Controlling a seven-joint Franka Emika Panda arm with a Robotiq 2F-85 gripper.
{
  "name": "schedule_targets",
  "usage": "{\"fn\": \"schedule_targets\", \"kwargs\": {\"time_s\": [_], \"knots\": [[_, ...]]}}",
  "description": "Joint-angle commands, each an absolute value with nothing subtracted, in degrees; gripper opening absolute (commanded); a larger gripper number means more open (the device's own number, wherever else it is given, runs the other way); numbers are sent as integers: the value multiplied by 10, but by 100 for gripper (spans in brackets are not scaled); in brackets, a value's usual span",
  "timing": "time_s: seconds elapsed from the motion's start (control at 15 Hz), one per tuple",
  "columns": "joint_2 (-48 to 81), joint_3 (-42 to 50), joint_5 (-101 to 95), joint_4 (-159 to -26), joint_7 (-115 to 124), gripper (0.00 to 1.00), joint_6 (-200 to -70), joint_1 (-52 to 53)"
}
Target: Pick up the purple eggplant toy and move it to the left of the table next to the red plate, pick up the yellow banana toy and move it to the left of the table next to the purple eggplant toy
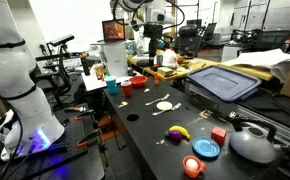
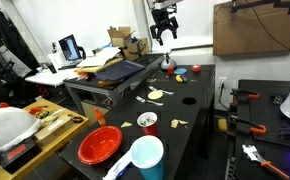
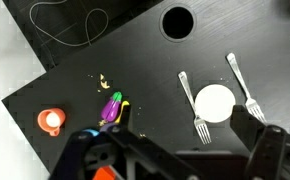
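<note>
Targeting purple eggplant toy [image 3: 110, 108], lying against yellow banana toy [image 3: 122, 104] on black table [image 3: 135, 60]. Empty gripper [image 2: 163, 36] high above, jaws spread. Advised: centre over eggplant, close across its body, sparing banana.

Setting: robotics lab or workshop. Evidence: long black table [image 2: 165, 110] hemmed in by cluttered workbenches. Lit monitor [image 1: 113, 31] at far end. Open laptop [image 2: 70, 47] on far left desk. Large cardboard box [image 2: 250, 28]. Blue storage tote [image 1: 225, 82].

Eggplant toy [image 3: 110, 108] just beside banana toy [image 3: 123, 104]; disc [image 3: 215, 101] between two forks [image 3: 193, 105]
</note>
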State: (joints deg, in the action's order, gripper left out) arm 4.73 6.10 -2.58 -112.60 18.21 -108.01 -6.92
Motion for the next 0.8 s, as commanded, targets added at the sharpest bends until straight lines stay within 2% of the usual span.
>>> {"fn": "schedule_targets", "kwargs": {"time_s": [0.0, 0.73], "knots": [[95, 80, -9, -1089, 193, 100, -1067, -80], [193, 132, 29, -1095, 214, 100, -1083, -119]]}}
